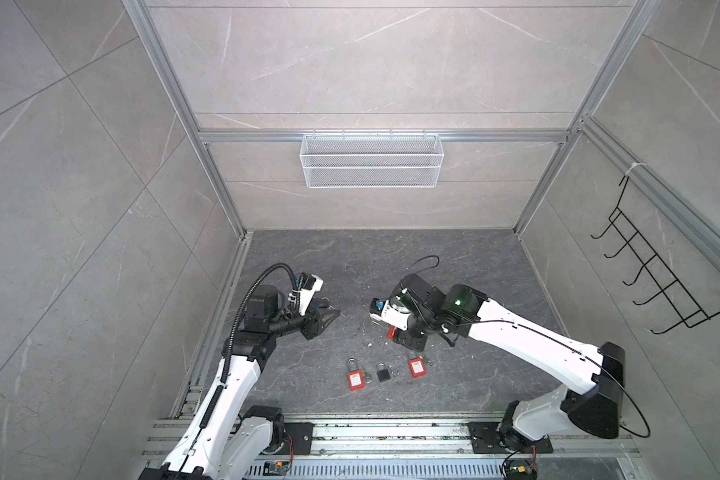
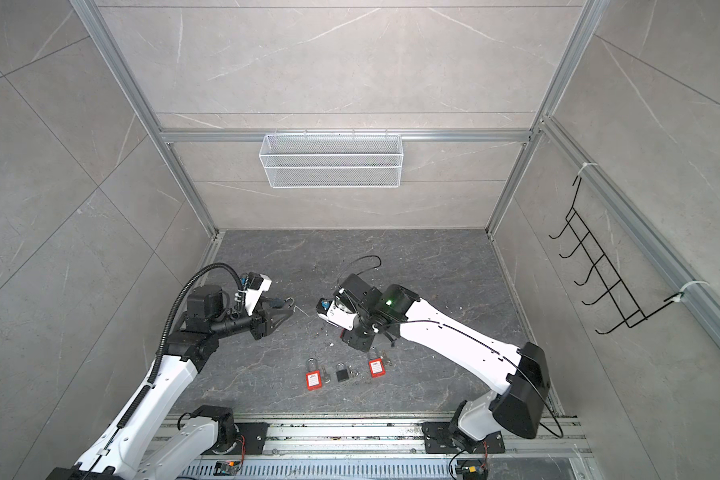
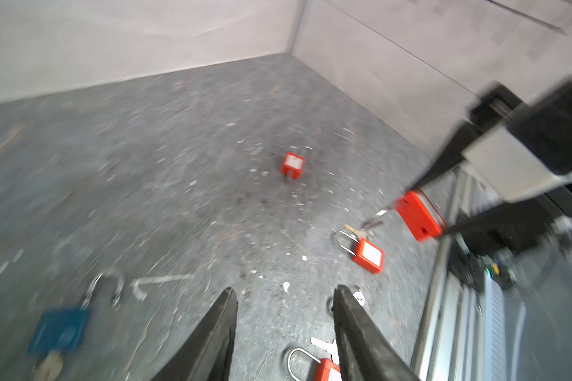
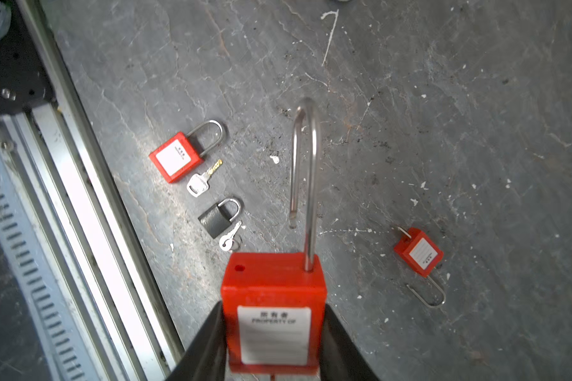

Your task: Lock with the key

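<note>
Left end effector (image 1: 332, 308), left of centre in a top view: jaws apart, empty, over the table (image 1: 391, 257). Right wrist view, left to right: short red padlock (image 4: 175, 157) with silver key (image 4: 200, 181); black padlock (image 4: 217, 216) with small key (image 4: 230, 237); right end effector (image 4: 273, 310), bottom centre, clamped on the long-shackle padlock (image 4: 273, 283), shackle (image 4: 306, 165) raised, free leg out of its hole; far red padlock (image 4: 418, 252). Held lock's own key: not discernible. Likely hazards: wrong key picked; free leg misaligned when pressed; body slipping in the jaws.
</note>
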Available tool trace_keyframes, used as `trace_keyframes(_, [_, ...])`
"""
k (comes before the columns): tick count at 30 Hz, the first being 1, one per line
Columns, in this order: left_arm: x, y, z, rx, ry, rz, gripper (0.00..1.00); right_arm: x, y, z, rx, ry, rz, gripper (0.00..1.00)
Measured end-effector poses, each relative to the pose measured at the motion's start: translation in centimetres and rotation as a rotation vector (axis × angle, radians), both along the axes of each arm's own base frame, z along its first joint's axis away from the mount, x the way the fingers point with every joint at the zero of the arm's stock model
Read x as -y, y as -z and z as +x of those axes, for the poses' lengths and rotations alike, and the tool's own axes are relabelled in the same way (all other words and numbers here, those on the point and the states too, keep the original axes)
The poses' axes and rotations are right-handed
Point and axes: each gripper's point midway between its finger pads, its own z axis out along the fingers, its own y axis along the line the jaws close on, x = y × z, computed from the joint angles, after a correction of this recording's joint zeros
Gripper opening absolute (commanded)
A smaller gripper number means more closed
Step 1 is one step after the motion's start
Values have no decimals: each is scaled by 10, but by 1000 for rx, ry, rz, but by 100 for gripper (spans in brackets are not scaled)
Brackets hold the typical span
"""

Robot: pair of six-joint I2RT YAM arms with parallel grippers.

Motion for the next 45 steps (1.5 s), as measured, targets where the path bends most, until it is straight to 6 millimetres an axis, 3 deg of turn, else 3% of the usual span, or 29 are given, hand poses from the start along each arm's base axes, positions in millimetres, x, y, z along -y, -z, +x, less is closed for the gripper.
trace_keyframes(7, [59,-2,-54,168,360,31,50,10,-7,-16,36,-119,21,28])
trace_keyframes(17, [85,12,-61,197,464,69,47,13,-18,-35,46,-226,81,27])
trace_keyframes(26, [94,11,-67,226,503,66,29,9,-12,-34,35,-241,71,26])
trace_keyframes(30, [96,14,-67,218,518,62,9,7,-7,-30,36,-239,59,26])
trace_keyframes(33, [97,16,-68,210,525,59,0,6,-4,-30,35,-243,48,26])
trace_keyframes(35, [97,16,-68,204,530,55,0,7,-4,-29,38,-245,45,31])
trace_keyframes(40, [97,15,-70,200,535,50,0,7,-6,-25,71,-246,32,62])
trace_keyframes(45, [99,10,-71,193,530,30,0,11,-13,-22,111,-246,32,67])
